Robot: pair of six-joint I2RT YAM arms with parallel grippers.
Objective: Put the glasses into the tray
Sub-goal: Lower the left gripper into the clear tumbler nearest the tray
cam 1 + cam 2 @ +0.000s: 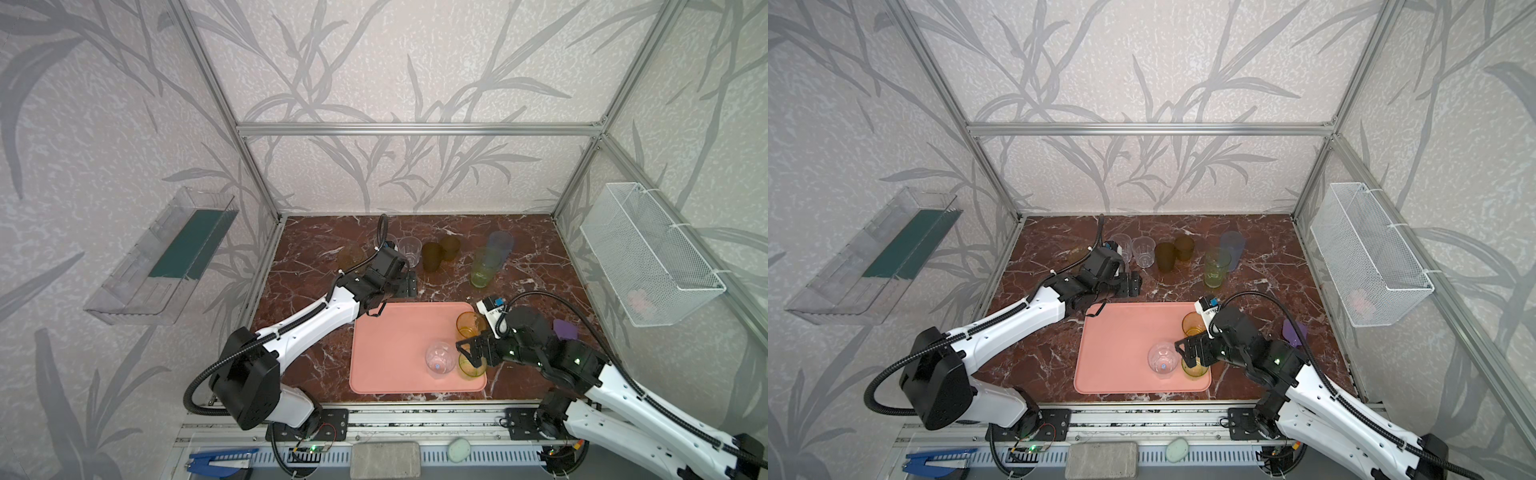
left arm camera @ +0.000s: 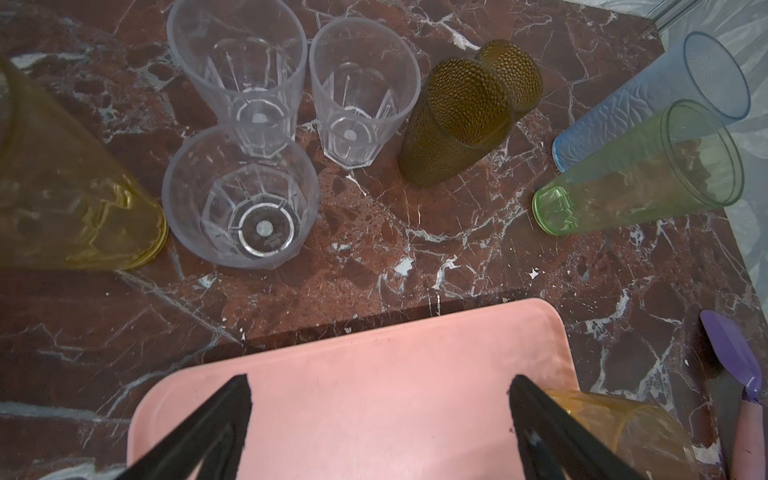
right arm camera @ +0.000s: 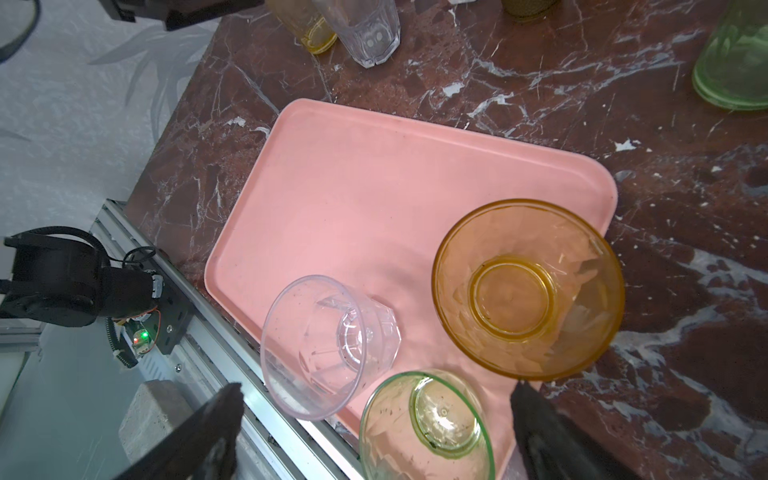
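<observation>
**A:** What is the biggest thing down there?

**B:** The red marble tabletop [image 1: 540, 257]. The pink tray [image 1: 395, 345] lies flat on it, and I'll place everything else from that tray.

**A:** And the arms?

**B:** The left gripper [image 2: 379, 380] hangs just beyond the tray's far edge, toward its left corner. Its jaws are wide apart with nothing between them. The right gripper [image 3: 378, 388] is over the tray's near right corner, and its jaws are spread wide too. They straddle the yellow-green glass [image 3: 428, 424] with a gap showing on each side, so they grip nothing.

**A:** Which glasses are off the tray?

**B:** Eight, all upright on the marble beyond the tray's far edge. The tall ones first. The tall yellow glass [image 2: 70, 199] stands past the far left corner. The tall green glass [image 1: 484, 266] and the tall blue glass [image 1: 500, 245] stand side by side past the far right corner. Between those come the shorter ones. A cluster of three clear faceted glasses [image 2: 257, 120] is on the left, and two amber glasses [image 1: 432, 256] stand close together past the middle of the far edge.

**A:** And inside the tray?

**B:** Three short ones on its right side. The orange glass [image 1: 467, 324] is by the right rim, toward the far corner. The yellow-green one is in the near right corner. The clear glass [image 1: 440, 359] is just to its left, and I cannot tell whether their rims touch.

**A:** Anything smaller?

**B:** A purple scoop [image 1: 564, 328] lies on the marble off the tray's right side, partly hidden by the right arm.
</observation>
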